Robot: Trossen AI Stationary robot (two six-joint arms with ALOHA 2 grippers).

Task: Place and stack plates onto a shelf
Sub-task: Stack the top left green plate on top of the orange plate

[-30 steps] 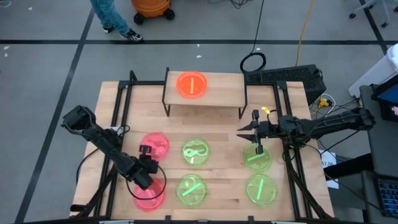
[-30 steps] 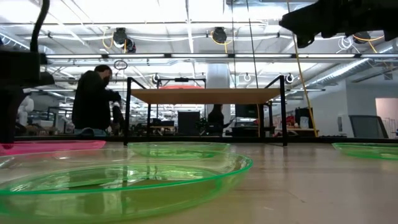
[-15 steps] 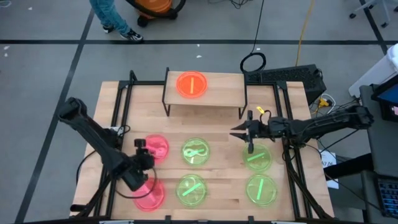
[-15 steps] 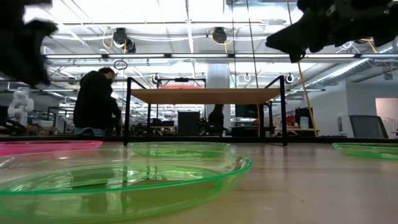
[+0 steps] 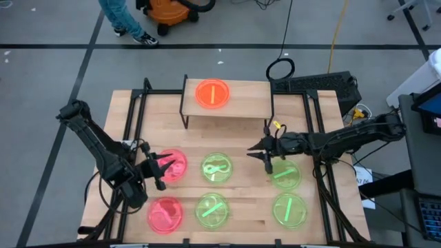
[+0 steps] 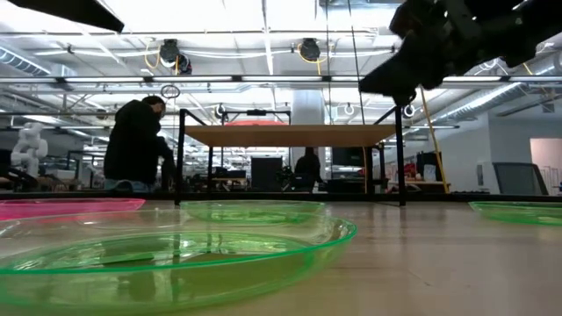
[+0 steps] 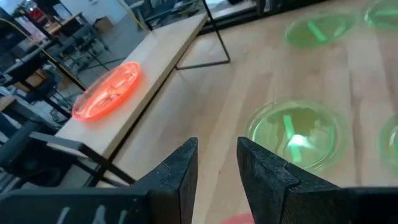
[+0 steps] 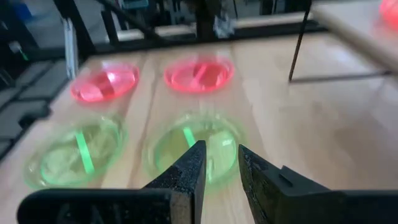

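The shelf (image 5: 227, 96) stands at the table's far middle with an orange plate (image 5: 212, 94) on its left half; it also shows in the low view (image 6: 290, 134). Two pink plates (image 5: 172, 165) (image 5: 165, 215) and several green plates (image 5: 217, 169) (image 5: 284, 173) lie flat on the table in front of it. My left gripper (image 5: 160, 170) is open and empty, above the left rim of the far pink plate. My right gripper (image 5: 265, 155) is open and empty, above the table just left of the far right green plate. Its wrist view shows a green plate (image 8: 193, 146) ahead.
The shelf's thin black legs (image 5: 185, 117) stand just beyond the plates. Black frame rails (image 5: 134, 124) run along the table's left and right sides. A person (image 6: 136, 145) stands in the room beyond the table. Bare wood lies between the shelf and the plate rows.
My left gripper has left the near pink plate, risen and moved toward the table's far side, turning to point right over the far pink plate's left rim. My right gripper has gone toward the table's left, off the far right green plate. No plate has moved.
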